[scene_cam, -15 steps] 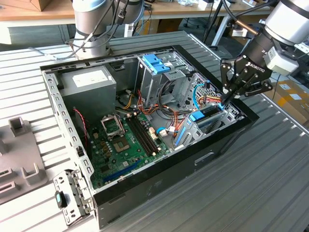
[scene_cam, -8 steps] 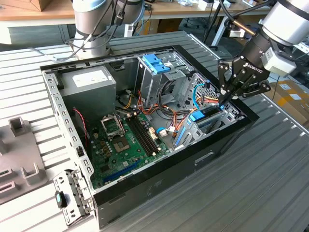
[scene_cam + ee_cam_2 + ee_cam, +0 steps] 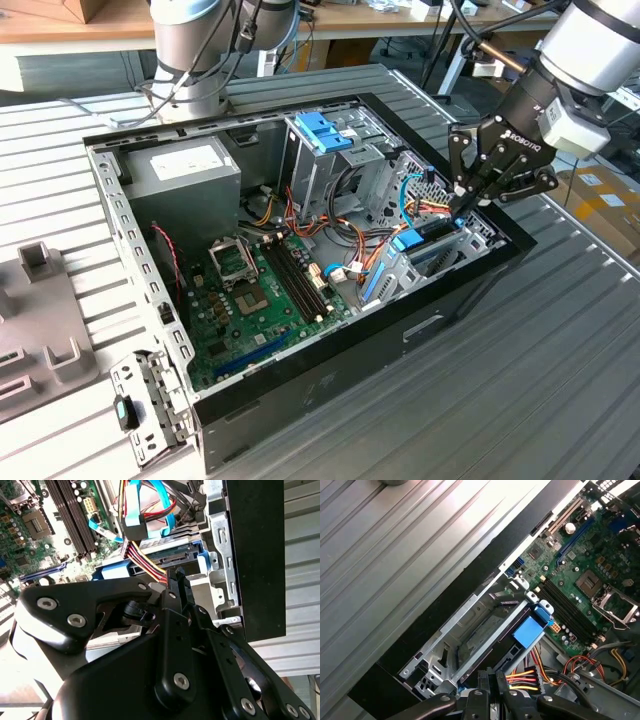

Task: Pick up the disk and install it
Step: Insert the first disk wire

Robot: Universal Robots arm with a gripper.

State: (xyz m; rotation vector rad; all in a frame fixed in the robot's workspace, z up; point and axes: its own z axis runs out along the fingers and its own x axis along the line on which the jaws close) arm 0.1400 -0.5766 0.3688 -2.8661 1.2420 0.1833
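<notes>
Pincer (image 3: 466, 196) fingers are nearly closed, their tips down at the edge of the drive bay on the exterior view's right side of the open computer case (image 3: 300, 380); in both wrist views the two black fingertips (image 3: 490, 680) sit close together, right beside a bundle of red, yellow and black power wires (image 3: 522, 679). Whether anything thin is caught between them cannot be told. The disk (image 3: 432, 252) lies low in that bay, framed by blue rails with a blue tab (image 3: 527, 631) at one end; in the second wrist view its connector edge (image 3: 167, 556) shows between the blue rails, just beyond the fingertips. Light-blue flat cables (image 3: 160, 510) arc over it. Further into the case sit the green motherboard (image 3: 255, 300), a grey power supply (image 3: 185, 175) with a white sticker, and a taller light-blue latch (image 3: 322, 130) atop a metal cage. The case rests on a ribbed grey desk (image 3: 560, 370).
</notes>
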